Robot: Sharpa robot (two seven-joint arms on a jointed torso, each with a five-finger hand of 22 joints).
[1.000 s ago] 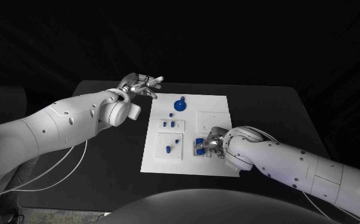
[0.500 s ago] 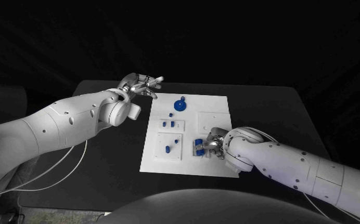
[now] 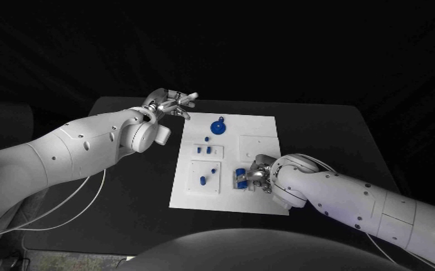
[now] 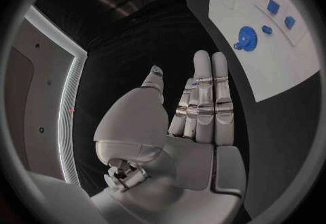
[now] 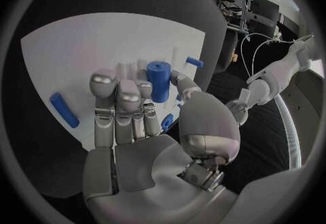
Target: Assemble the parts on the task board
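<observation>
The white task board (image 3: 258, 127) lies mid-table. My right hand (image 3: 258, 174) is over its near right part. In the right wrist view, the thumb and fingertips (image 5: 144, 90) of the right hand (image 5: 136, 120) pinch an upright blue cylinder (image 5: 159, 80) standing on the board (image 5: 81, 50). A blue peg (image 5: 64, 110) lies flat beside the fingers, and a smaller peg (image 5: 195, 62) lies past the cylinder. My left hand (image 3: 172, 102) hovers off the board's far left corner; its fingers (image 4: 207, 93) are straight and hold nothing. A blue gear (image 3: 217, 124) sits at the board's far end.
Small blue pieces (image 3: 207, 150) stand in a left block of the board, and more blue pieces (image 3: 205, 176) sit in the block nearer me. The left wrist view shows the gear (image 4: 244, 35) and small pieces (image 4: 273, 6) on the board (image 4: 271, 66). Black table (image 3: 326, 132) surrounds the board.
</observation>
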